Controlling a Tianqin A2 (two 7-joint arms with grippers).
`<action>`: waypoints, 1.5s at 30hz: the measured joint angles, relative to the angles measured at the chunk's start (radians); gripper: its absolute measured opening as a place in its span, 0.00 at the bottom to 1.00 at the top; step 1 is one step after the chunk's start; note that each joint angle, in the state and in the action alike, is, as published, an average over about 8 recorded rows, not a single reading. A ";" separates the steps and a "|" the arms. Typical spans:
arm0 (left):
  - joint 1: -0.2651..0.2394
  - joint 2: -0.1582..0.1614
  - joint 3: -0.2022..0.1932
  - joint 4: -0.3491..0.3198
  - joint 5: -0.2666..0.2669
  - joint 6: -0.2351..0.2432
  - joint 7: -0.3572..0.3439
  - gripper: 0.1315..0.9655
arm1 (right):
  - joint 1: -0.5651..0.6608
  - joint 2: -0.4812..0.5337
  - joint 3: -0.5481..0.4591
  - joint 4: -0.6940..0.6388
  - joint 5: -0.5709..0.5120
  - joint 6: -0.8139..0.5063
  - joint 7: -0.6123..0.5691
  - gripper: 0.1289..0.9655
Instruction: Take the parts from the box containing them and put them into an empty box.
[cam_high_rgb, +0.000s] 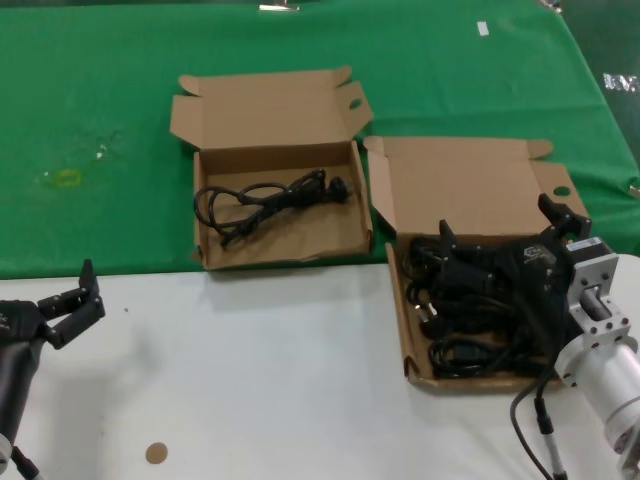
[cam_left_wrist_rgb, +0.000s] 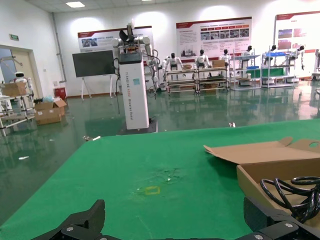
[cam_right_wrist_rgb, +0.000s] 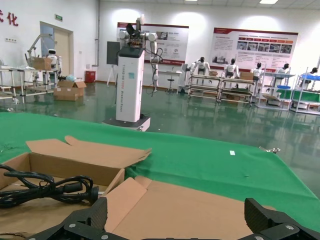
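Note:
The cardboard box (cam_high_rgb: 408, 330) with a round lid hole stands at the right and holds several black power cables (cam_high_rgb: 470, 325). My right gripper (cam_high_rgb: 500, 222) is open and empty just above the box's far half; in the right wrist view its gripper (cam_right_wrist_rgb: 177, 220) faces the plain lid (cam_right_wrist_rgb: 200, 205). The box (cam_high_rgb: 215, 262) with an oval slot stands to the left and holds one black cable (cam_high_rgb: 265, 198), which also shows in the right wrist view (cam_right_wrist_rgb: 50, 189) and the left wrist view (cam_left_wrist_rgb: 295, 192). My left gripper (cam_high_rgb: 70, 300), shown in its own view (cam_left_wrist_rgb: 175, 222), is open and empty at the near left over the white table.
Both boxes lie where the green cloth (cam_high_rgb: 100, 120) meets the white table (cam_high_rgb: 260, 370). A small brown disc (cam_high_rgb: 155, 453) lies on the table at the near left. A faint yellow mark (cam_high_rgb: 68, 178) is on the cloth at far left.

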 joint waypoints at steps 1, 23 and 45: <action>0.000 0.000 0.000 0.000 0.000 0.000 0.000 1.00 | 0.000 0.000 0.000 0.000 0.000 0.000 0.000 1.00; 0.000 0.000 0.000 0.000 0.000 0.000 0.000 1.00 | 0.000 0.000 0.000 0.000 0.000 0.000 0.000 1.00; 0.000 0.000 0.000 0.000 0.000 0.000 0.000 1.00 | 0.000 0.000 0.000 0.000 0.000 0.000 0.000 1.00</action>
